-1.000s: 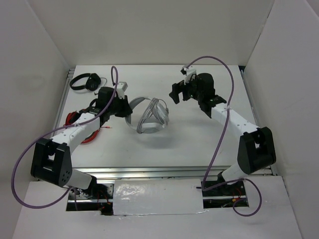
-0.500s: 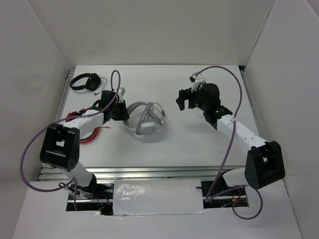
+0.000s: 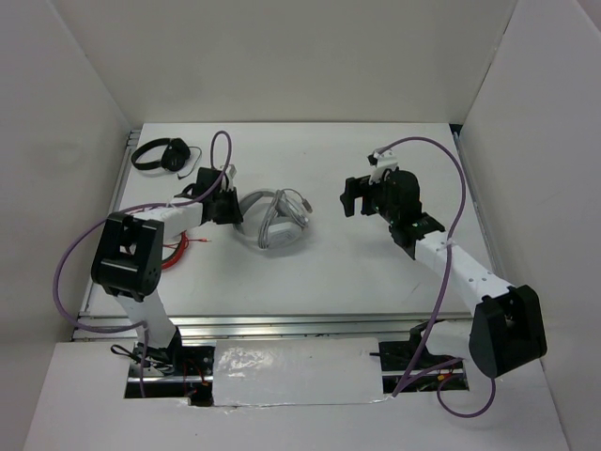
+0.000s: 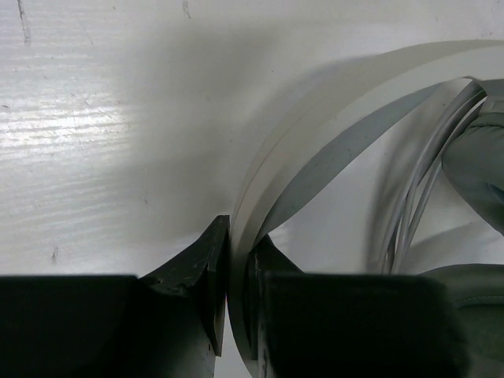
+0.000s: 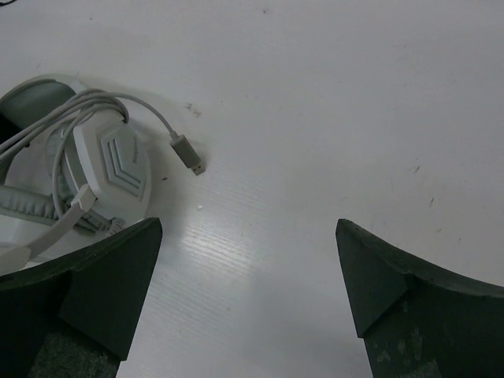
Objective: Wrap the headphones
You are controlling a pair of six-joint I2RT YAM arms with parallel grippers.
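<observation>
Left pincer [image 4: 236, 264] clamps headphones [image 3: 278, 222] at headband [image 4: 315, 134]; right pincer [image 5: 248, 228] wide, apart.

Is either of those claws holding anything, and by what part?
The left gripper pinches the headphones by the headband; the right gripper is open and empty.

White headphones [image 5: 114, 165] at left, cable [image 5: 102, 96] looped around them, plug [image 5: 187, 153] on table [image 5: 315, 94], jaws wide apart
</observation>
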